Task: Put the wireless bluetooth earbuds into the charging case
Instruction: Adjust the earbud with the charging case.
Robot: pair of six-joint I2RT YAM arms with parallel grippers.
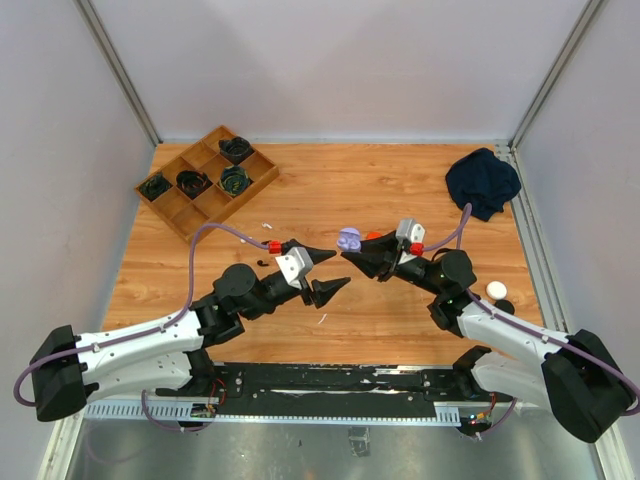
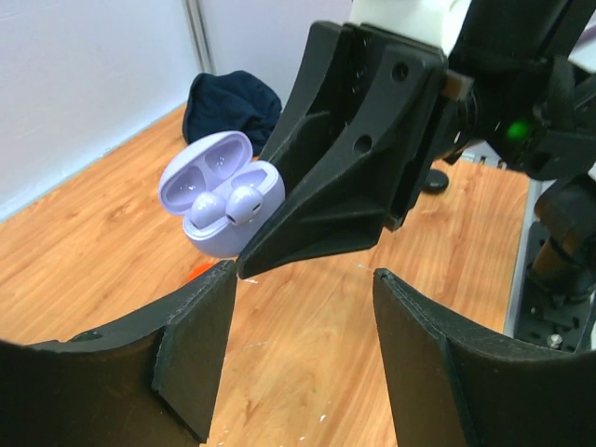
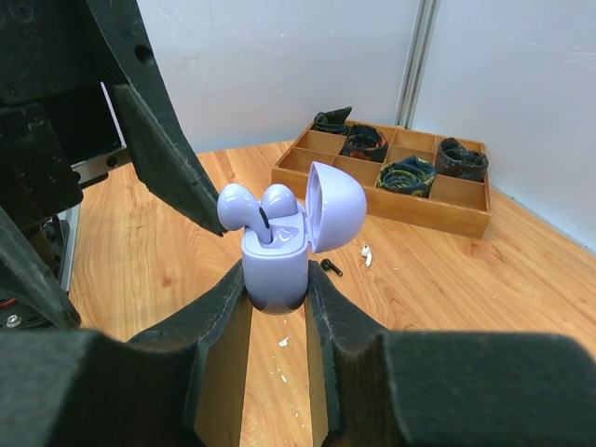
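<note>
My right gripper [image 3: 276, 291] is shut on an open lavender charging case [image 3: 275, 265] and holds it above the table, lid tipped back. Two lavender earbuds [image 3: 238, 207] sit in its wells. The left one stands higher, with a small dark mark on its stem showing. The case also shows in the top view [image 1: 349, 240] and in the left wrist view [image 2: 223, 200]. My left gripper [image 1: 327, 273] is open and empty, its upper fingertip just beside the case. A black earbud [image 3: 331, 267] and a white earbud [image 3: 367, 253] lie on the table beyond.
A wooden compartment tray [image 1: 207, 178] with rolled-up dark cloths stands at the back left. A dark cloth [image 1: 483, 180] lies at the back right. A white round case [image 1: 497, 289] and a black one [image 1: 505, 305] sit by the right arm. An orange case [image 1: 372, 236] lies behind the right gripper.
</note>
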